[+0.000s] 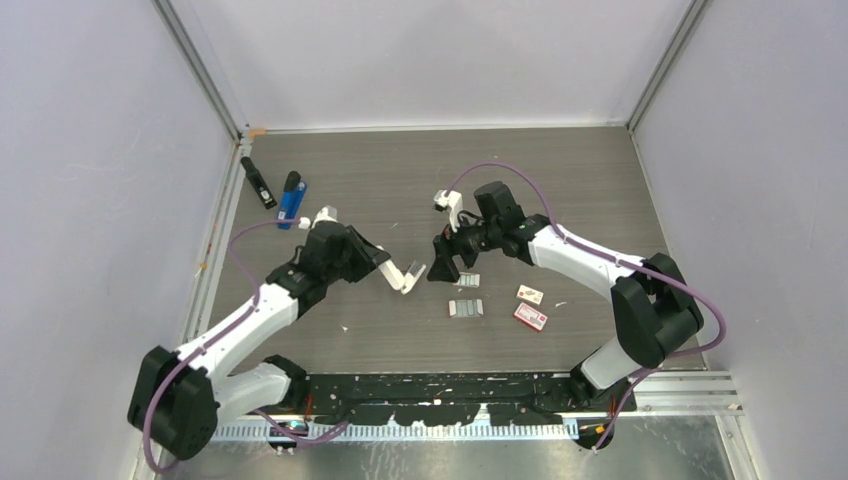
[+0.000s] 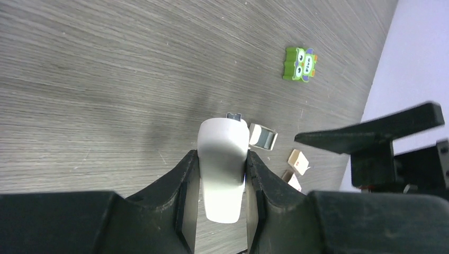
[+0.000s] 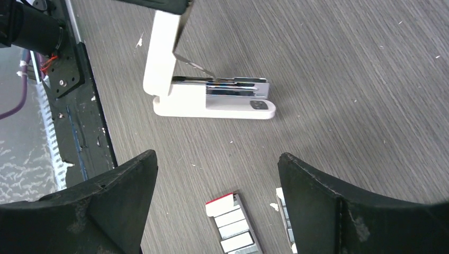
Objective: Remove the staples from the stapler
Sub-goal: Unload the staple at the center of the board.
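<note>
A white stapler (image 3: pixel 212 100) is held hinged open above the table, its metal magazine (image 3: pixel 235 87) exposed. My left gripper (image 2: pixel 221 156) is shut on the stapler's raised white top arm (image 2: pixel 222 174). My right gripper (image 3: pixel 217 156) hangs open above the table just right of the stapler (image 1: pixel 405 275), holding nothing. Below it lie silvery staples (image 3: pixel 235 227), ribbed strips side by side with a red-and-white end piece. More staples (image 3: pixel 281 203) are partly hidden behind its right finger. I cannot tell if staples sit in the magazine.
Two small red-and-white boxes (image 1: pixel 530 294) (image 1: pixel 530 318) lie right of the strips. A green owl-like figure (image 2: pixel 299 64) lies farther out on the table. A black stapler (image 1: pixel 258 183) and a blue stapler (image 1: pixel 291 200) lie at the back left near the wall.
</note>
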You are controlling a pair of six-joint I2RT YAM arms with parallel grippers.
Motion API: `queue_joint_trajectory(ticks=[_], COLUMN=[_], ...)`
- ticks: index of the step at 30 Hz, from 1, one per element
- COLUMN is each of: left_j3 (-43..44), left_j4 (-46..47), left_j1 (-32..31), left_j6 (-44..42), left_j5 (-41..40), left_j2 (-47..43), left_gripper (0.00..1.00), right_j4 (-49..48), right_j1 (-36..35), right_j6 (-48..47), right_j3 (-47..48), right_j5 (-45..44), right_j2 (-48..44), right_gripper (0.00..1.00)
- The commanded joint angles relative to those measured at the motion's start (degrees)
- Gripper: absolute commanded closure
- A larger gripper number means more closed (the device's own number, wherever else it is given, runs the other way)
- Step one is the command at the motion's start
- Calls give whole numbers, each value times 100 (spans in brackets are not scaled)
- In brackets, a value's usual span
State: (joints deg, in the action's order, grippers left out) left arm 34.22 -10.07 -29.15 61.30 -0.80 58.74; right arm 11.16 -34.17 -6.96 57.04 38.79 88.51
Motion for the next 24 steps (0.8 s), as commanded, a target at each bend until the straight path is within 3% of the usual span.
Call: queue_joint_trajectory(ticks=[1,4,7,10,13,16,21,24], left_j3=[677,859,1051,1107,1179,1450,1581,1577], left_j4=[-406,-438,-583,-430,-151,-200,-80,-90], left_j1=[241,305,445,774,963,979,981,981], left_j6=[779,1080,1470,2173,2753,2863,3120,3182], left_j5=[559,661,760,1373,2020,2147,2180,2130], left_j2=[624,871,1005,1359,1856,2292,2520,2491], left_gripper=[100,100,100,100,100,100,100,100], right_j4=[-88,-59,-395,-1006,-1763,-3184,-5293,-7069], right_j1=[-43,-127,-162,-193,-508,-804,-836,-889], right_j6=[-157,-1009,-1727,-2207,-3494,-4472,-4605,-4000], right_j3=[89,-152,-535,-1021,-1596,-2104,-2280,-2443], right_j5=[75,-200,-369,-300,-630,-1203,-1492,-1668], right_j2=[-153,-350,-585,-836,-1034,-895,-84,665], right_gripper=[11,1,0,0,0,0,0,0])
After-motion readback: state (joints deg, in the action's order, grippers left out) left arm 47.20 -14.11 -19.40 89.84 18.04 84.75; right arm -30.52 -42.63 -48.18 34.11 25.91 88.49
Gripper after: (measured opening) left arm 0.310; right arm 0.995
